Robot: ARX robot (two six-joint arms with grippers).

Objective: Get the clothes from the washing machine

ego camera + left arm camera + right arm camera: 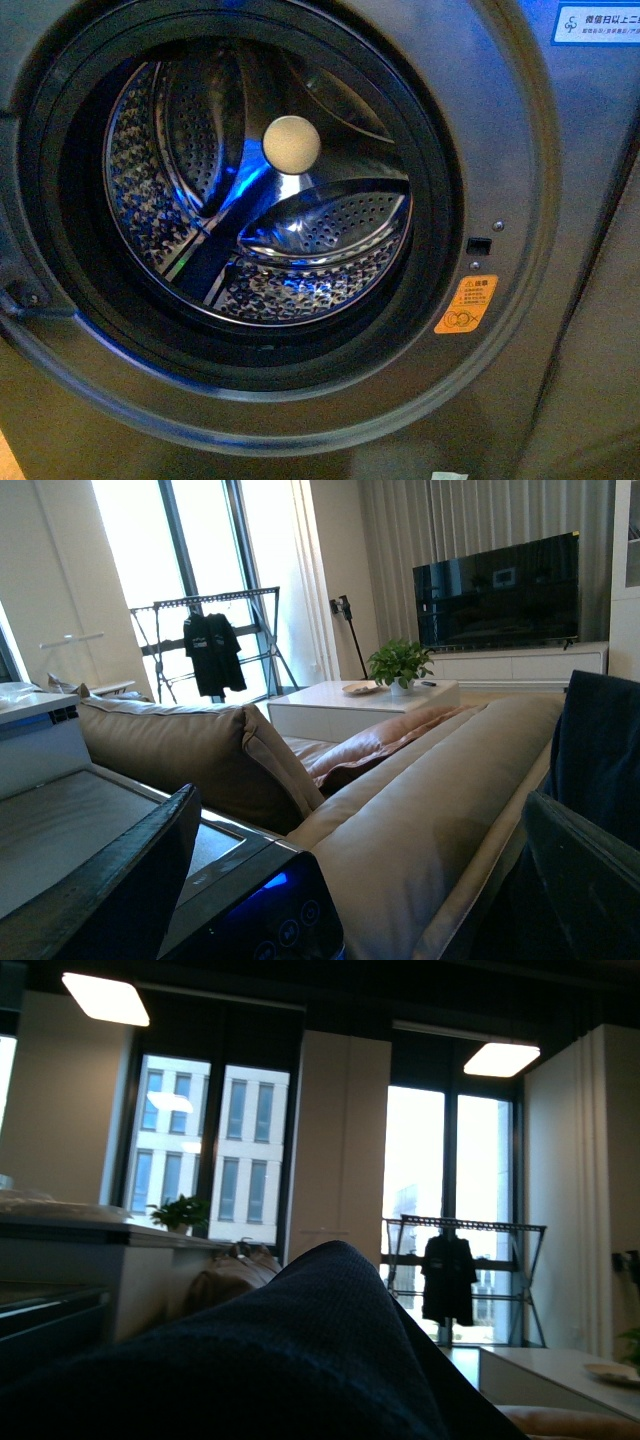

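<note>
Clothes [300,1350] filled the lower part of our right wrist view; right gripper state: we could not tell. Left gripper [360,800] jaws stood apart.

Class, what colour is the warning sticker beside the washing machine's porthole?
The sticker is orange with dark print, shown best in the front view.

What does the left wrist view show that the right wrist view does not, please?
Only the left wrist view: a television and the left gripper, jaws wide apart. Only the right wrist view: two lit ceiling panels. Both: the drying rack with a dark garment hanging, and navy clothes close to the camera.
</note>
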